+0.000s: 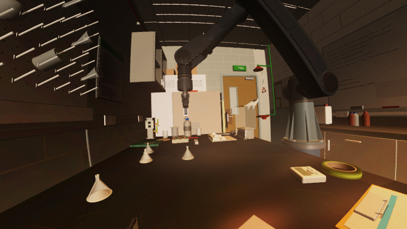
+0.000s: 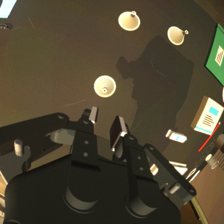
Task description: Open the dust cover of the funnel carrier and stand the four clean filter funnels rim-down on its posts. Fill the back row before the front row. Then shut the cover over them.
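Note:
Several cream filter funnels stand rim-down on the dark bench: one near funnel (image 1: 98, 190) tilted toward the front left, two (image 1: 145, 157) (image 1: 148, 148) further back on the left, and one (image 1: 187, 153) in the middle. The funnel carrier (image 1: 247, 121) with its clear dust cover raised stands far back by the door. My gripper (image 1: 185, 111) hangs high above the middle funnel (image 2: 104, 86), pointing down, partly closed and empty. The other two funnels (image 2: 129, 21) (image 2: 176, 35) lie beyond it in the wrist camera.
A tray with white pieces (image 1: 222, 137) sits at the back beside a bottle (image 1: 187, 127), beakers and a green mat (image 1: 145, 143). A tape roll (image 1: 341, 169), a white box (image 1: 308, 174) and a clipboard (image 1: 378, 209) lie front right. The arm's base (image 1: 303, 125) stands right.

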Controlling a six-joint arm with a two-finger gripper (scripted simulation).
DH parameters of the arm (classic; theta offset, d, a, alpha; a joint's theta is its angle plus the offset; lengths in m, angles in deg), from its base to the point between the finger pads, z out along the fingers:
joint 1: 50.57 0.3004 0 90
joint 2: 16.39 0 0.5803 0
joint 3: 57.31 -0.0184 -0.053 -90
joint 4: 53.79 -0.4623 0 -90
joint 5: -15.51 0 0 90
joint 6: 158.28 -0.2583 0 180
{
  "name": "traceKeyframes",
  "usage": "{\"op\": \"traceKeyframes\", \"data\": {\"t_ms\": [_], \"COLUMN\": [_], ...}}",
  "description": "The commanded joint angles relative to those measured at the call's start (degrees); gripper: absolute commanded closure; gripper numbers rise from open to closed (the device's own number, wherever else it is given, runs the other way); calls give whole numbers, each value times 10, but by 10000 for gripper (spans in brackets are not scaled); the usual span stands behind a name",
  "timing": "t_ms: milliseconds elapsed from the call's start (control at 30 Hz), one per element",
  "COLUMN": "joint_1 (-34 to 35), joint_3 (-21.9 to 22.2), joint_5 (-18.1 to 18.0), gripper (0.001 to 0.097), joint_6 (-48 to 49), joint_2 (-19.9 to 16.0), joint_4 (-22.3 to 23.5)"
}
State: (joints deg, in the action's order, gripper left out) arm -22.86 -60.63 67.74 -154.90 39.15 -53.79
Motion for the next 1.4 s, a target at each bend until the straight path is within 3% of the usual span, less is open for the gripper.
{"op": "traceKeyframes", "data": {"t_ms": [0,533,1067,1367], "joint_1": [0,1,1,1], "joint_3": [1,-2,-23,-23], "joint_5": [0,-13,-117,-132], "gripper": [681,681,681,681], "joint_6": [0,-2,-2,-2], "joint_2": [1,-9,-93,-107], "joint_4": [0,0,0,0]}}
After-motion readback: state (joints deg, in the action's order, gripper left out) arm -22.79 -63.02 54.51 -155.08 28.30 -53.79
